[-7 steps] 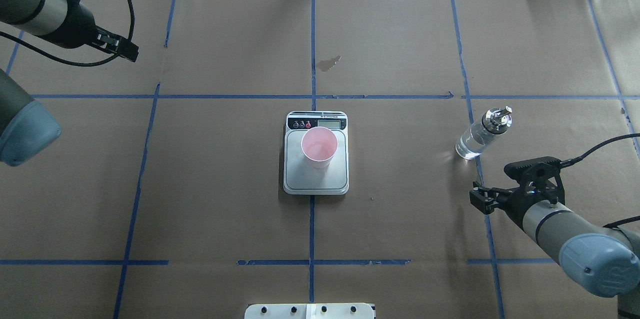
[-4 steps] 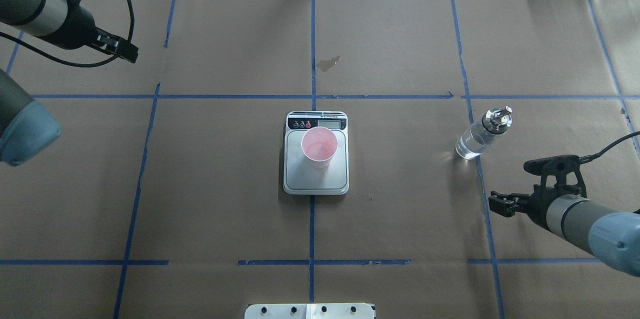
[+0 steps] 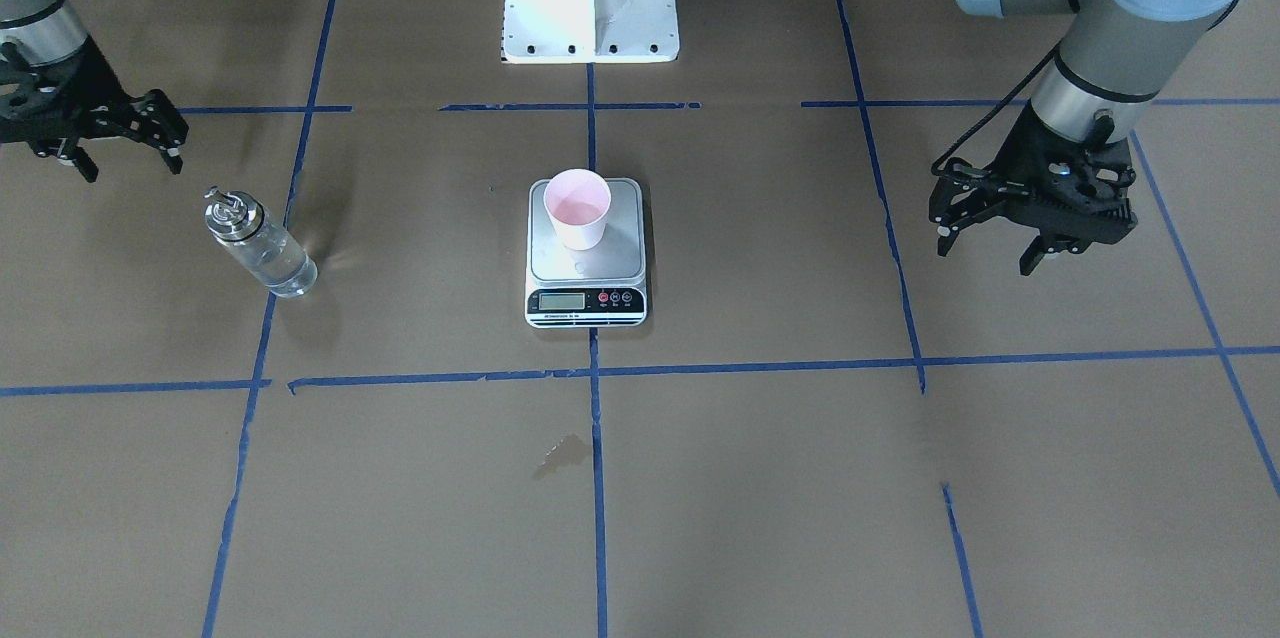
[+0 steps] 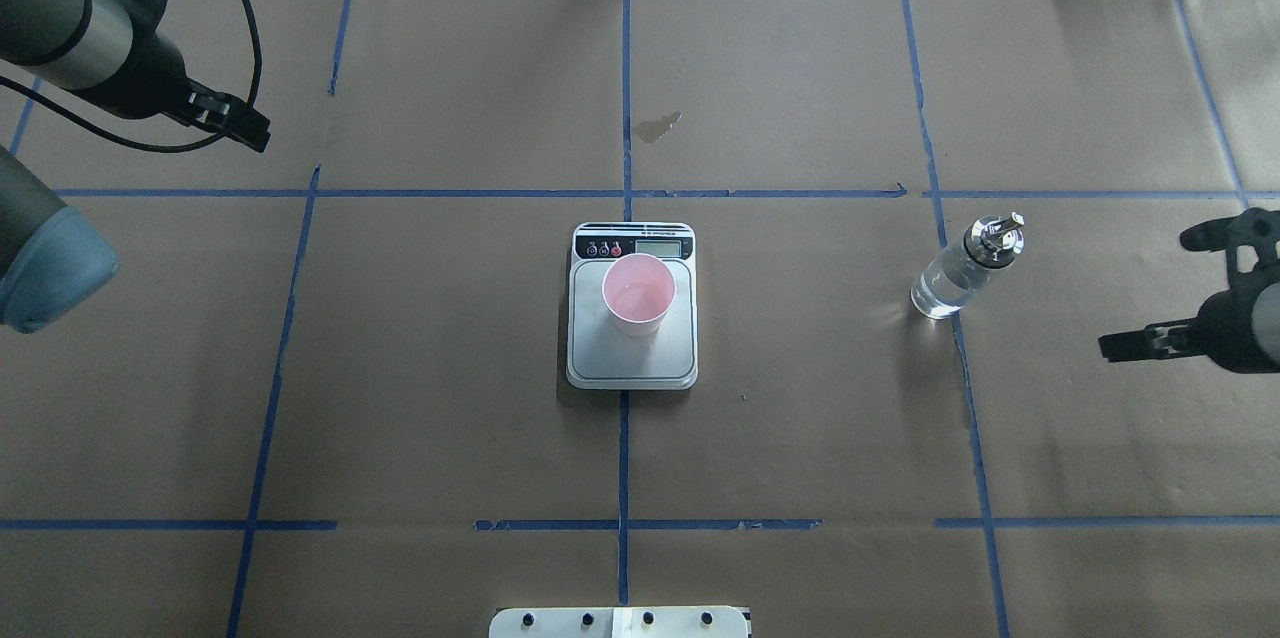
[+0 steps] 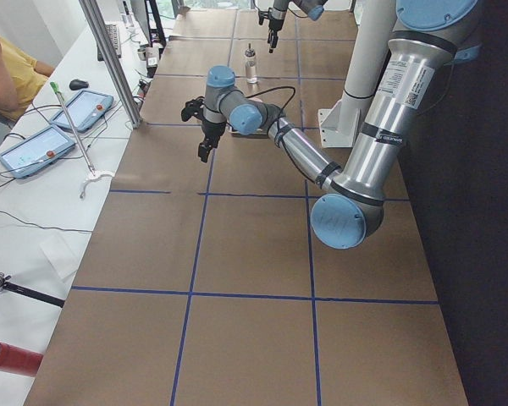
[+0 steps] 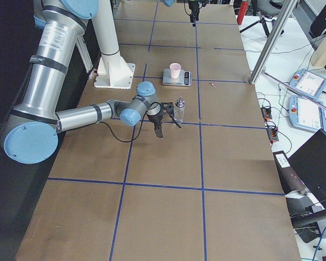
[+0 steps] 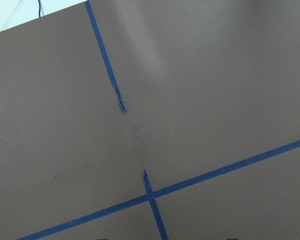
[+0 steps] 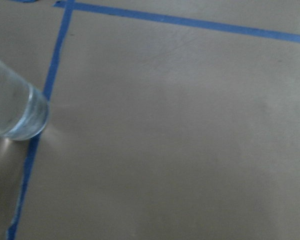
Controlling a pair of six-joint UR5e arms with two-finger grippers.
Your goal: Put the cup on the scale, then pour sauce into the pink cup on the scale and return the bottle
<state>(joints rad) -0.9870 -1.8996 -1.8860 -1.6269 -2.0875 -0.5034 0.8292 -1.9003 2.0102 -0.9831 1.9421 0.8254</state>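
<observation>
The pale pink cup [image 4: 638, 293] stands upright on the steel platform of the scale [image 4: 632, 366] at the table's middle, and both show in the front-facing view too [image 3: 577, 208] [image 3: 585, 303]. The clear bottle [image 4: 962, 270] with its silver spout stands upright on the paper to the right, and its base shows in the right wrist view [image 8: 12, 110]. My right gripper [image 3: 130, 158] is open and empty, off to the side of the bottle and apart from it. My left gripper [image 3: 985, 253] is open and empty, far from the scale on the other side.
Brown paper with blue tape lines covers the table. A small light tan patch lies beyond the scale. The robot's white base [image 3: 590, 8] stands at the near edge. An operators' bench with tablets [image 5: 34, 148] runs along the far side.
My right arm has drawn back to the right and away from the bottle, toward the table's right edge. The left arm has shifted only slightly. Cup, scale and bottle have not moved.
</observation>
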